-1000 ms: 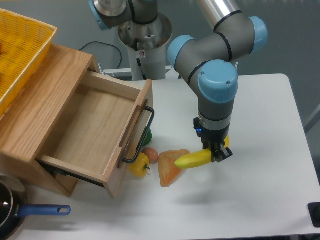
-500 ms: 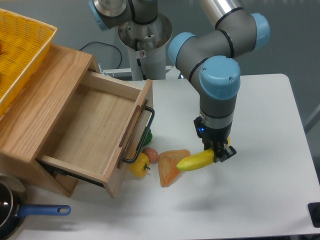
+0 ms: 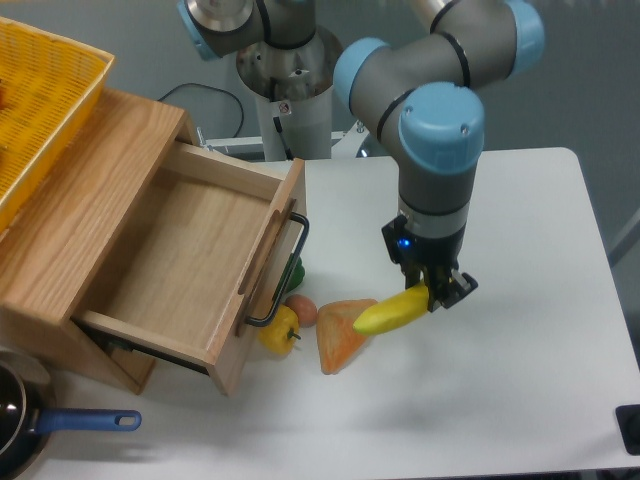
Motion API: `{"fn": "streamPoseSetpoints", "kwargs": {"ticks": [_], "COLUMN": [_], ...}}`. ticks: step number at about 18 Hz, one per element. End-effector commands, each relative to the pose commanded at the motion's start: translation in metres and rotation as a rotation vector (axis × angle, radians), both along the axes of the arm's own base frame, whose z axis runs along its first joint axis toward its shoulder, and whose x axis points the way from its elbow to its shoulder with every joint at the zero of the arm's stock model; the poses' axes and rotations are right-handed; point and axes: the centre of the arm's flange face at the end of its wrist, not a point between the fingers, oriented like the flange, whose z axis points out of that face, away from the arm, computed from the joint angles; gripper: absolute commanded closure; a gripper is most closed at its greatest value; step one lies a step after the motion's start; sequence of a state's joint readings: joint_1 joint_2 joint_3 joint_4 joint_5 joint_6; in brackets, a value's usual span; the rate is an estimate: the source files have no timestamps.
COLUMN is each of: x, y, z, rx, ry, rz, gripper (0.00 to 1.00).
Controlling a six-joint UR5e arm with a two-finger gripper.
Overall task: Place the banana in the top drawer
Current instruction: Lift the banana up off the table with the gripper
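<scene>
I had the long, curved yellow banana (image 3: 390, 311) pinched in the black two-finger gripper (image 3: 436, 292), which gripped it near its right end, so most of the fruit stuck out to the left, clear of the white surface (image 3: 520, 400). Its free tip hung over the orange wedge-shaped piece (image 3: 340, 335).

The shallow light oak-wood top drawer (image 3: 190, 255) stood pulled open at the left, nothing visible inside it, with its black metal bar handle (image 3: 282, 270) facing the gripper. Just below that handle lay a small yellow bell pepper (image 3: 279, 329), a small reddish-brown rounded item (image 3: 303, 310) and a bit of something green (image 3: 295, 272).

My main worry was the off-centre hold. With only 1 end clamped, I judged the smooth banana could pivot or slip between the fingers during a quick sideways move, and fall among the produce beside the drawer.

My second worry was clearance. I judged that if I carried it across too low, the trailing tip could strike the drawer's front panel or catch the handle, knocking the fruit loose or shoving the drawer in.

My third was fit: the banana looked about as long as the drawer was deep, so a badly angled release could leave 1 end propped on the rim.
</scene>
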State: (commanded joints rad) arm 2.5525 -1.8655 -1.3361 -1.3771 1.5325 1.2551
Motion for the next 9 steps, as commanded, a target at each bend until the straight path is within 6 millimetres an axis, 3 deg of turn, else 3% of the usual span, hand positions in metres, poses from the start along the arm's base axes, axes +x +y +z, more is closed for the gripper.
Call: {"fn": "streamPoseSetpoints", "kwargs": {"ticks": [4, 9], "x": [0.02, 0.044], "y": [-0.012, -0.015], "z": [0.017, 0.04], "rx": [-0.018, 0.04], "ry": [-0.061, -0.119], "rz": [0.203, 0.228], "gripper": [0.61, 0.61]}}
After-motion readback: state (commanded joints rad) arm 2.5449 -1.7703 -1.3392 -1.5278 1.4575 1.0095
